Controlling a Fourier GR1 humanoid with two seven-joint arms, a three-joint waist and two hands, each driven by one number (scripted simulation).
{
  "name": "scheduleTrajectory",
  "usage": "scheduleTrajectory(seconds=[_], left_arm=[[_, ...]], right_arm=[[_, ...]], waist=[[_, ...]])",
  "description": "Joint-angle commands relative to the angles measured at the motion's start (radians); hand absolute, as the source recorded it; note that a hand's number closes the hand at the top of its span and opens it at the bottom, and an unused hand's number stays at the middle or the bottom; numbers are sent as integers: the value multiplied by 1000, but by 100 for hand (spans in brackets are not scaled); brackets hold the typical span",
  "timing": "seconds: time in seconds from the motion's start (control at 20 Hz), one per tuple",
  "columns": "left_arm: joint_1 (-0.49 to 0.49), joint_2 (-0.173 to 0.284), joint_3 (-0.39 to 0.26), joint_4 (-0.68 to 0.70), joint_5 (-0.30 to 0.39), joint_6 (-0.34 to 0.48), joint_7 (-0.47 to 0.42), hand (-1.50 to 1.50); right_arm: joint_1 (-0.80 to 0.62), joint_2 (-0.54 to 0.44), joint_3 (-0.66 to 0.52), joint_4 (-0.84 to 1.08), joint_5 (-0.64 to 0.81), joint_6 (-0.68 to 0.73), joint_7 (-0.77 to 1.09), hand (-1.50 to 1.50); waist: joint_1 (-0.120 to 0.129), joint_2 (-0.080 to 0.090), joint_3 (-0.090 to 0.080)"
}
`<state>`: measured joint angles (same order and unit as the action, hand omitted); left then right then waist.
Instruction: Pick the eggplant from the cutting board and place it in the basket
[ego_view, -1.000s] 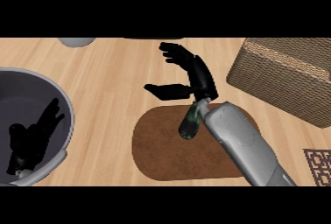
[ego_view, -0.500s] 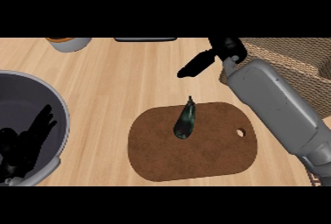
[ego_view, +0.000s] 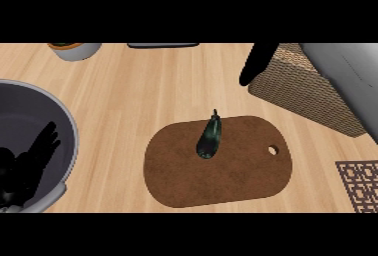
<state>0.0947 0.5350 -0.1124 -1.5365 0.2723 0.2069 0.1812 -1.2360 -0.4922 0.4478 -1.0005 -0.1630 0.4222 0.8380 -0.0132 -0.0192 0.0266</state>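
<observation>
Eggplant (ego_view: 210, 139) lies on cutting board (ego_view: 215, 170), frame centre. My right hand (ego_view: 258, 64), upper right by the basket (ego_view: 306, 87): finger state unclear. Left hand (ego_view: 29, 165), lower left, fingers straight.

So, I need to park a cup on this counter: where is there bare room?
Bare wood lies between the grey bowl and the cutting board, up to the small pot. The right is crowded by the basket and right hand.

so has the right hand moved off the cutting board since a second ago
Yes: the right hand went from above the cutting board up toward the basket.
</observation>
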Motion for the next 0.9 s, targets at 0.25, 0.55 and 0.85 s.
scheduleTrajectory(seconds=[0.25,0.55,0.85], left_arm=[[28,-118,-64,70,25,-50,90,0],[47,-146,-45,52,-10,-58,108,0],[89,-170,-25,29,-42,-74,107,0]], right_arm=[[-44,-53,-9,36,-138,241,102,-150],[-44,-54,-16,24,-175,215,102,-150],[60,-16,12,-18,-134,125,55,-150]], waist=[[-11,21,-29],[-5,18,-29],[3,19,-27]])
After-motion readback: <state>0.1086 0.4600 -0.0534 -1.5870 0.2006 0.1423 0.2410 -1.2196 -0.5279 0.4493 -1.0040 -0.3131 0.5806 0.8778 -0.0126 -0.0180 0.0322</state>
